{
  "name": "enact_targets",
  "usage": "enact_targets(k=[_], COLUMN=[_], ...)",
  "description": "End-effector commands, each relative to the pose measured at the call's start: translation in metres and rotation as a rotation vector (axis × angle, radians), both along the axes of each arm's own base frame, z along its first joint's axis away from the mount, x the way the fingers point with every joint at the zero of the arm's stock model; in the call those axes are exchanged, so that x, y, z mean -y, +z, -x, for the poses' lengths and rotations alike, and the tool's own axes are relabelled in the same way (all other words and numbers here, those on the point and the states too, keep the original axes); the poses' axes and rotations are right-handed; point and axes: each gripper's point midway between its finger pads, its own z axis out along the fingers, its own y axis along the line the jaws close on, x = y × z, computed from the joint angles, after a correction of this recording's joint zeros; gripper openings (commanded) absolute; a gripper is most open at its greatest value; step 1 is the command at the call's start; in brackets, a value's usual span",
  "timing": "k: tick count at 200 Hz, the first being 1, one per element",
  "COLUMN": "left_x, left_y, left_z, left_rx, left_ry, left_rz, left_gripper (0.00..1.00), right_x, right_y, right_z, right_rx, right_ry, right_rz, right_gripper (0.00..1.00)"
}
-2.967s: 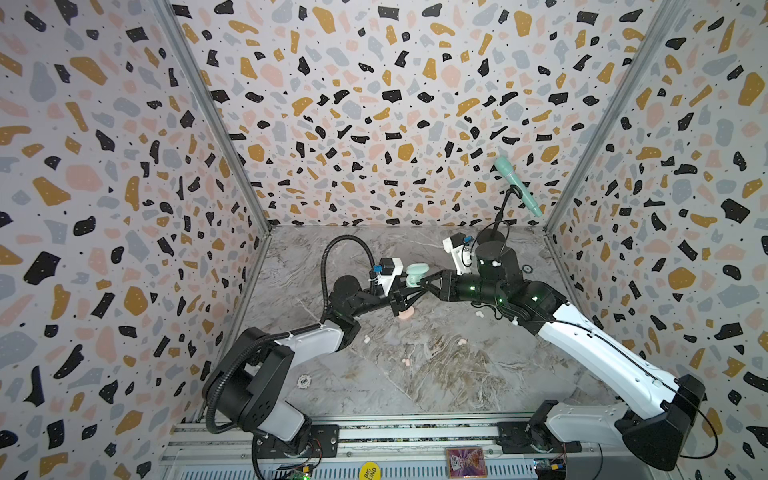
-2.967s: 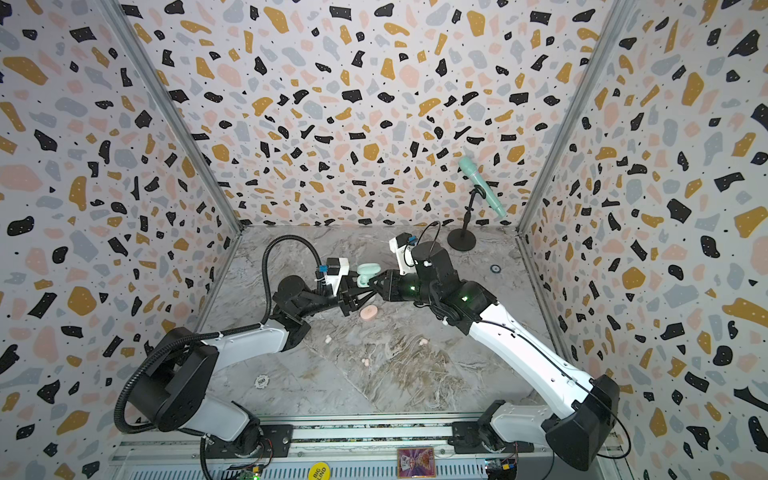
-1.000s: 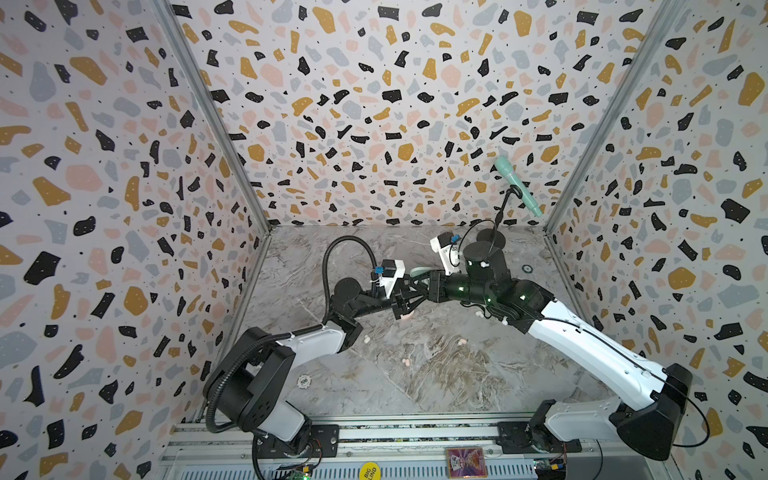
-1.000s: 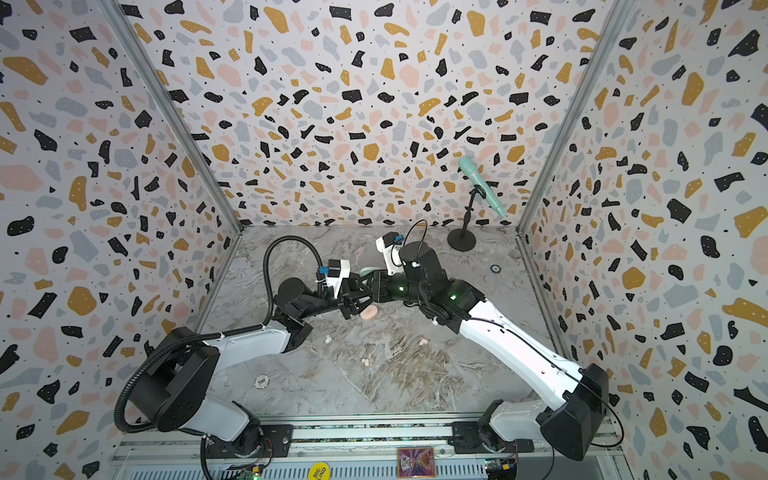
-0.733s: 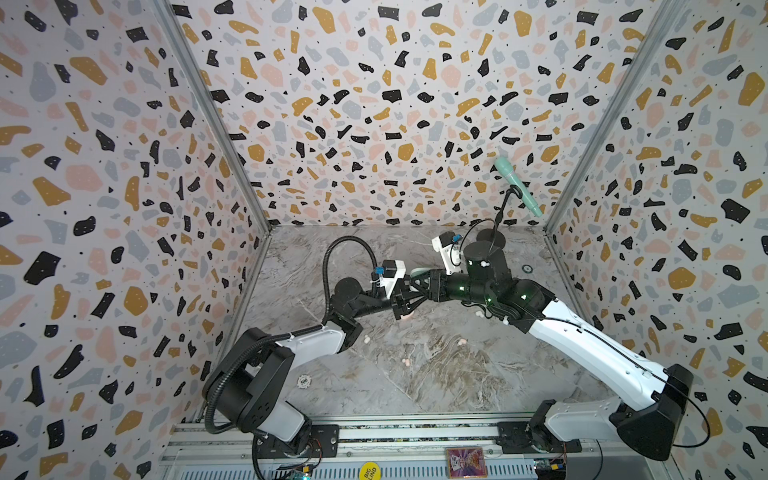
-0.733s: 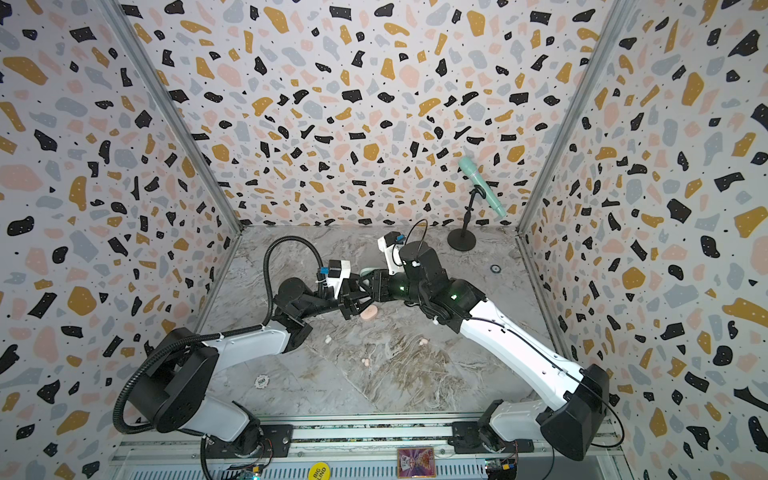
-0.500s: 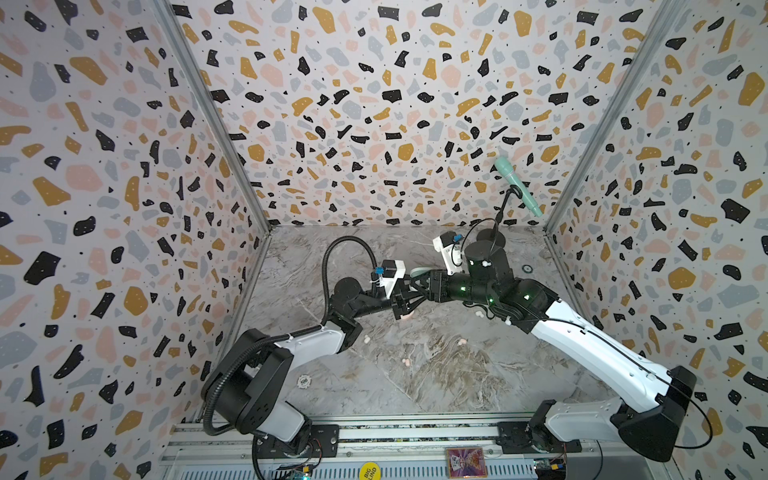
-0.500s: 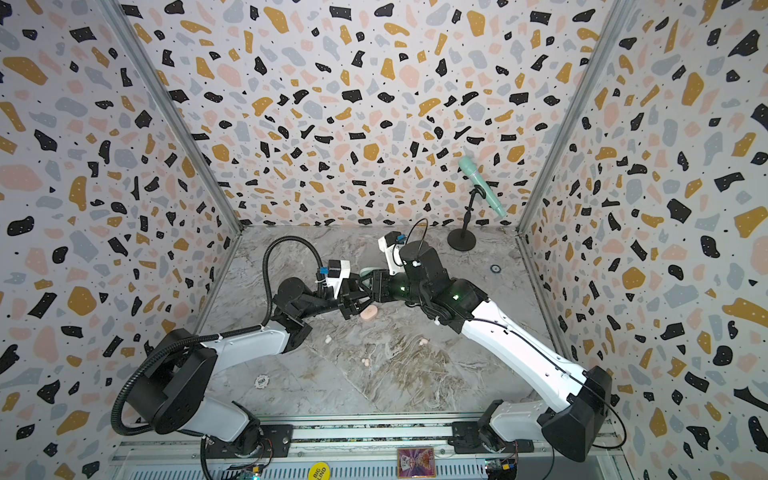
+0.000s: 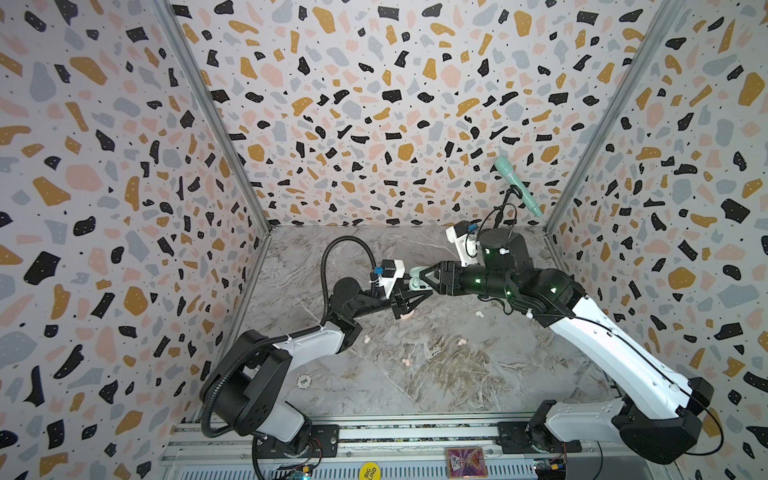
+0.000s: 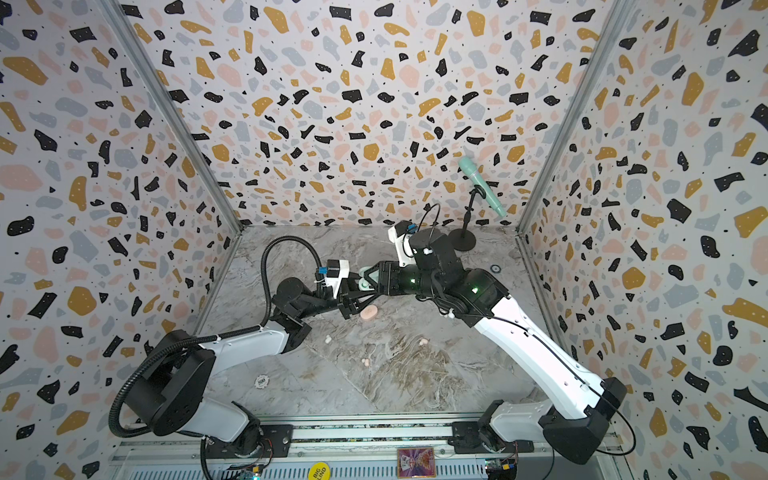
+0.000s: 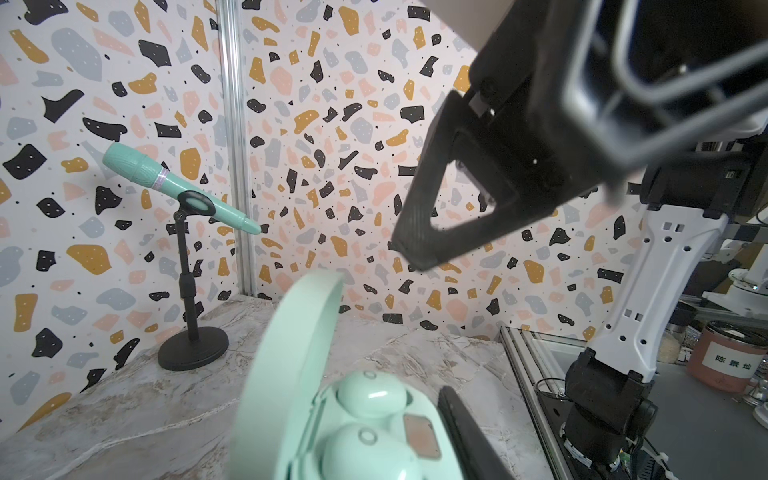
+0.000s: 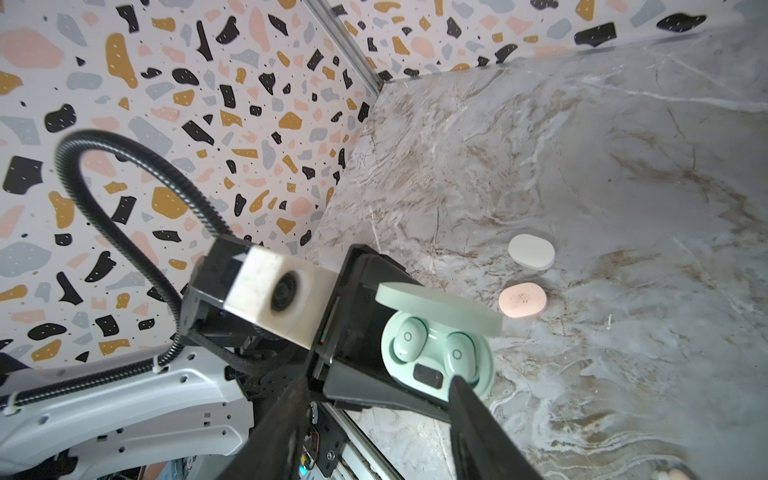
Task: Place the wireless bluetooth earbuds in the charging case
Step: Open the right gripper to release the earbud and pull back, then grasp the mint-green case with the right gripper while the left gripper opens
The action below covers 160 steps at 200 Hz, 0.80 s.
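Observation:
The mint green charging case (image 12: 436, 365) is held off the table with its lid (image 12: 436, 309) up, and my left gripper (image 9: 415, 291) is shut on its base. Two mint wireless bluetooth earbuds (image 12: 409, 338) (image 12: 457, 353) sit in its wells; the left wrist view shows them too (image 11: 370, 392). One left finger (image 11: 465, 432) lies along the case's side; the other is hidden. My right gripper (image 12: 378, 384) is open just in front of the case, with nothing between its fingers (image 11: 457, 208). In both top views the two grippers meet at the case (image 10: 365, 282).
A pink case (image 12: 522, 300) and a white case (image 12: 531, 251) lie shut on the marble floor below. Small loose earbuds lie mid-table (image 9: 367, 339) (image 9: 462, 341) (image 9: 480, 314). A mint microphone on a stand (image 9: 517, 191) occupies the back right corner. A chip (image 9: 304, 380) lies front left.
My right gripper's jaws have spread apart beside the case and it has eased back a little. The left gripper has held the case still.

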Motion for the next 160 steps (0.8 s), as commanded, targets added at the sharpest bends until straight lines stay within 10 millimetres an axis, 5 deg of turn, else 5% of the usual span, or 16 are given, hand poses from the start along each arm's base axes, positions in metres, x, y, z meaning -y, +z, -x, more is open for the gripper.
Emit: enact_targets(k=[1, 65, 101, 160], left_x=[-0.003, -0.003, -0.002, -0.002], left_y=[0.016, 0.013, 0.013, 0.016], left_z=[0.005, 0.006, 0.005, 0.004], left_rx=[0.073, 0.064, 0.065, 0.073], left_ry=[0.001, -0.006, -0.006, -0.004], left_rz=[0.041, 0.042, 0.040, 0.042], left_gripper=[0.37, 0.37, 0.37, 0.37], right_x=[0.013, -0.001, -0.012, 0.000], right_y=[0.004, -0.006, -0.011, -0.033], right_z=[-0.009, -0.048, -0.034, -0.010], right_rx=[-0.009, -0.037, -0.032, -0.097], right_ry=[-0.021, 0.026, 0.063, 0.035], right_rz=[0.055, 0.137, 0.142, 0.162], right_gripper=[0.54, 0.48, 0.46, 0.44])
